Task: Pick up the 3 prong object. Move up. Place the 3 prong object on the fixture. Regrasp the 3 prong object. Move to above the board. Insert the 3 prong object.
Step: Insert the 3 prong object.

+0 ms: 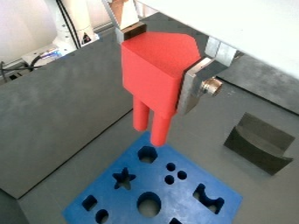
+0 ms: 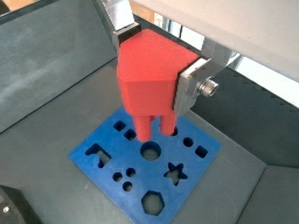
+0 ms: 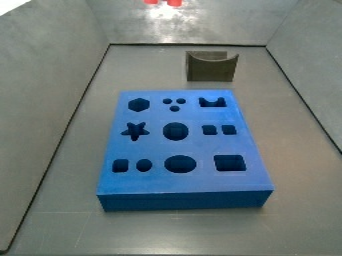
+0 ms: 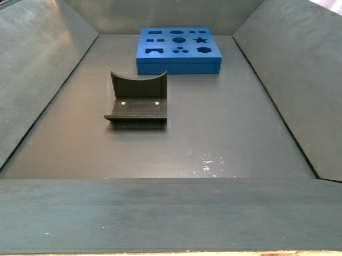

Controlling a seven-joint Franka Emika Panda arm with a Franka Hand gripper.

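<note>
My gripper (image 1: pixel 162 61) is shut on the 3 prong object (image 1: pixel 158 74), a red-orange block with its prongs pointing down. I hold it in the air above the blue board (image 1: pixel 176 199). Both wrist views show it; my gripper (image 2: pixel 158 66) clamps the 3 prong object (image 2: pixel 146 74) at its upper sides, over the board (image 2: pixel 149 178). In a side view only the prong tips (image 3: pixel 163 4) show at the upper edge, above and behind the board (image 3: pixel 154 148). The dark fixture (image 3: pixel 210 67) stands empty beyond the board.
Grey bin walls (image 3: pixel 80 100) enclose the floor. The board (image 4: pixel 181 67) lies at the far end in a side view, with the fixture (image 4: pixel 136 100) nearer the middle. The fixture (image 1: pixel 260 144) also shows beside the board in a wrist view.
</note>
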